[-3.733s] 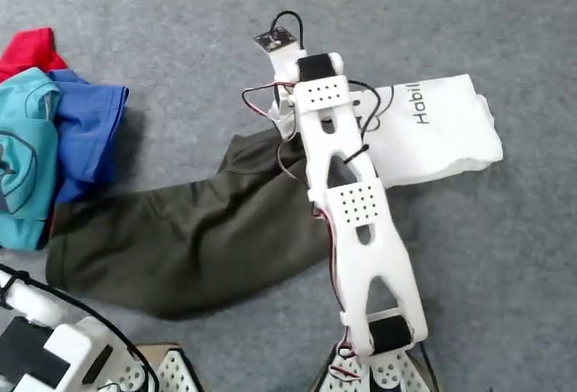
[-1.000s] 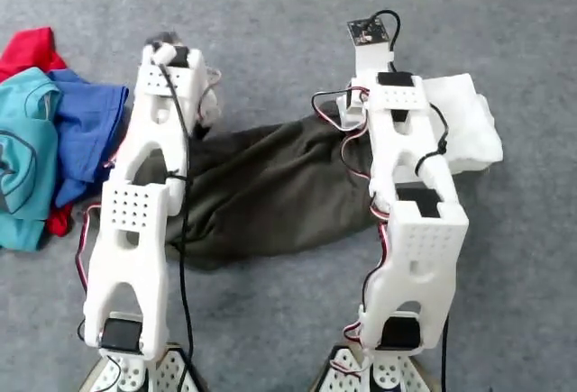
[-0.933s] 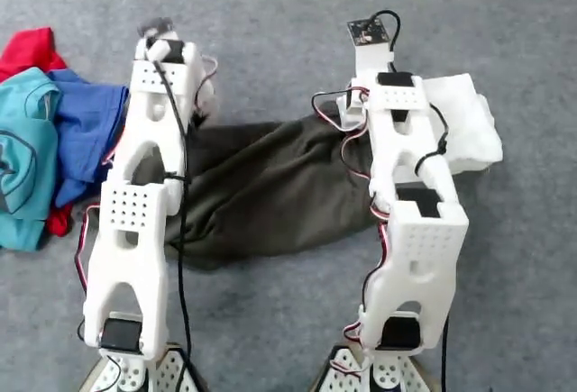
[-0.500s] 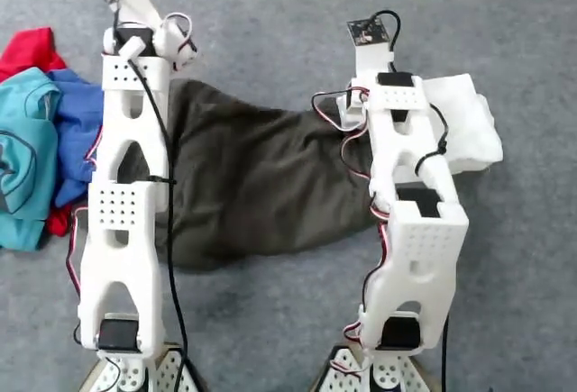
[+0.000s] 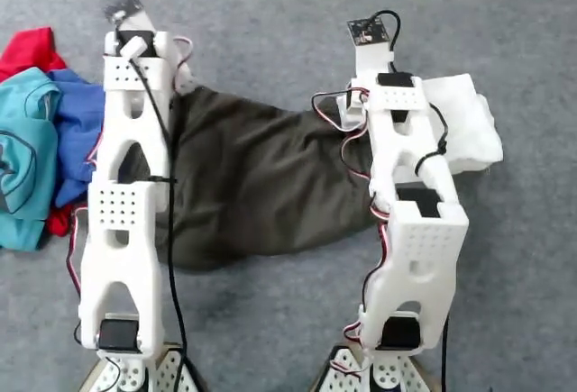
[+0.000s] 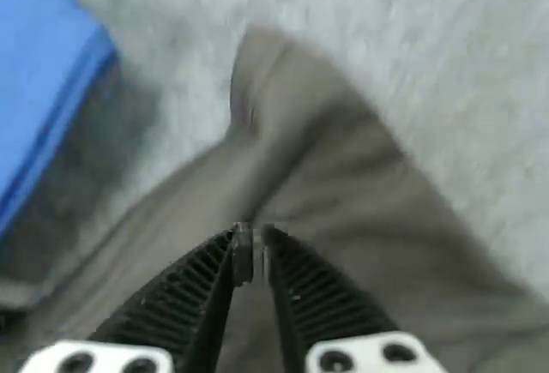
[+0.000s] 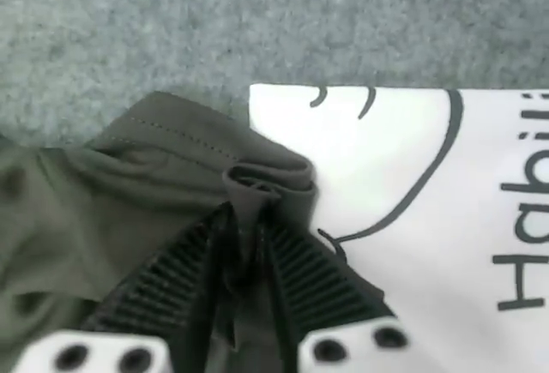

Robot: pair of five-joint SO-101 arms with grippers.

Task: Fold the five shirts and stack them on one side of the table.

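At the left side of the grey table there is a heap of three shirts. There is one red shirt, one teal shirt and one blue shirt. They touch each other and are not folded.

Just beside the heap, the left gripper is pinched together on a far corner of the green shirt. The green shirt lies spread out in the middle of the table, between the two arms. At its other far corner, the right gripper is squeezed tight on a little bunch of green cloth. That corner touches the edge of the white shirt. The white shirt lies at the right, folded into a neat block.

The green shirt looks soft, light and floppy. I think it would sag and wrinkle if it were held in one spot. Two corners far apart look like good places to hold it, so it can be pulled flat.

There are five shirts in all, one of each colour, and two grippers.
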